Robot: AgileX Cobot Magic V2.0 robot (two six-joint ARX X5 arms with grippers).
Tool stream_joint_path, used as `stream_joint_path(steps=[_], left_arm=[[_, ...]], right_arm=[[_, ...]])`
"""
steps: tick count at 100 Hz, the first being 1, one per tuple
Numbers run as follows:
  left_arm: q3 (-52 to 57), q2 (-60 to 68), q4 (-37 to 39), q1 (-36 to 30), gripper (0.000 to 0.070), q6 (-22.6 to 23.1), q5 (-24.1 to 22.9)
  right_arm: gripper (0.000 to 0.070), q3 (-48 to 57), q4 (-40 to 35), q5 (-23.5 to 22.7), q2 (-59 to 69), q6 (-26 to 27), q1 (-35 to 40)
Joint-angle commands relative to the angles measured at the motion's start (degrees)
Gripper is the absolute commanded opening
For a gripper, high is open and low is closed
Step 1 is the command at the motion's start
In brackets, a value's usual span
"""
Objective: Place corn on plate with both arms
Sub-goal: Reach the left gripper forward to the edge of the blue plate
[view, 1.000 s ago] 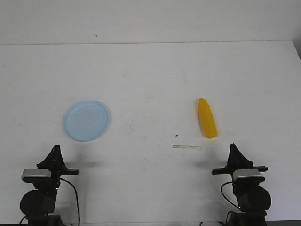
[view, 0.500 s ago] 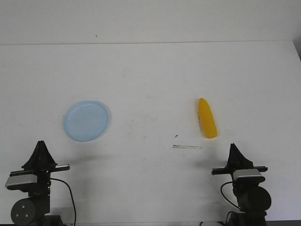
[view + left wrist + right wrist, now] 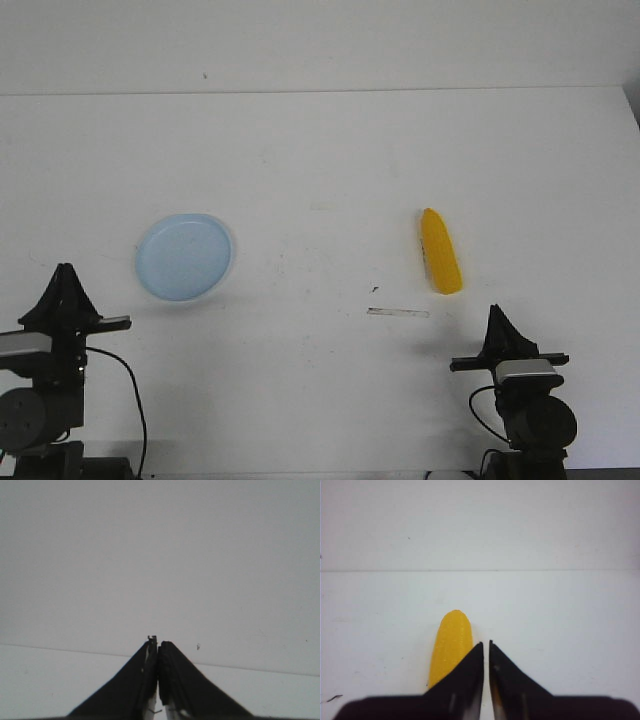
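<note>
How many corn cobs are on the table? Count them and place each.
1. The corn cob lies on the table's right half, ahead of the right gripper, apart from the plate.

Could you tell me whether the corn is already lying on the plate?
No, the corn lies on the bare table, well apart from the plate.

A white tabletop (image 3: 320, 150) fills most of the front view, faintly scuffed, with small dark specks; a thin pale strip (image 3: 397, 312) lies flat on it near the front; behind its straight far edge stands a plain pale wall (image 3: 320, 45) with one tiny dark speck; light is even, shadows soft and faint.
</note>
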Motion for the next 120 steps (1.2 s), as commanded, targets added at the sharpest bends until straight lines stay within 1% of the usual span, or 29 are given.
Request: stream_joint_path(steps=[1,15,31,50,60,72,78,85,97,102,106,114,117,120], left_arm=[[4.7,4.7,-1.9,0.0,0.0001,-0.1,-0.3],[14.8,15.8,-10.5,0.0,0.0001,-0.1,-0.3],[24.0,27.8,-18.1,0.0,0.0001,-0.6,-0.2],[31.6,40.1,-25.7,0.9,0.0001,-8.2,-0.2],[36.7,46.1,-33.4,2.1,0.0001,-12.5,0.6],[43.0,52.3,-44.4,4.3,0.0001,-16.1,4.5],[45.0,54.9,-48.0,5.8,0.0001,-16.6,7.6],[46.0,57.1,-50.1,7.6,0.0001,-16.6,11.6],[46.1,59.9,-52.9,11.0,0.0001,-16.6,20.3],[46.1,61.0,-54.1,12.4,0.0001,-16.6,22.9],[46.1,61.6,-55.1,13.4,0.0002,-16.6,23.7],[46.1,62.8,-56.5,15.3,0.0013,-16.6,23.7],[46.1,63.2,-56.8,16.0,0.0025,-16.6,23.7],[46.1,63.6,-56.9,16.6,0.0058,-16.5,23.7]], right_arm=[[0.0017,-0.1,0.6,0.0,0.1,0.3,0.2],[0.0017,-0.1,0.6,0.0,0.1,0.3,0.2],[0.0017,-0.1,0.6,0.0,0.1,0.3,0.2],[0.0017,-0.1,0.6,0.0,0.1,0.3,0.2],[0.0017,-0.1,0.6,0.0,0.1,0.3,0.2],[0.0017,-0.1,0.6,0.0,0.1,0.3,0.2],[0.0017,-0.1,0.6,0.0,0.1,0.3,0.2],[0.0017,-0.1,0.6,0.0,0.1,0.3,0.2],[0.0017,-0.1,0.6,0.0,0.1,0.3,0.2],[0.0017,-0.1,0.6,0.0,0.1,0.3,0.2],[0.0017,-0.1,0.6,0.0,0.1,0.3,0.2],[0.0017,-0.1,0.6,0.0,0.1,0.3,0.2],[0.0017,-0.1,0.6,0.0,0.1,0.3,0.2],[0.0017,-0.1,0.6,0.0,0.1,0.3,0.2]])
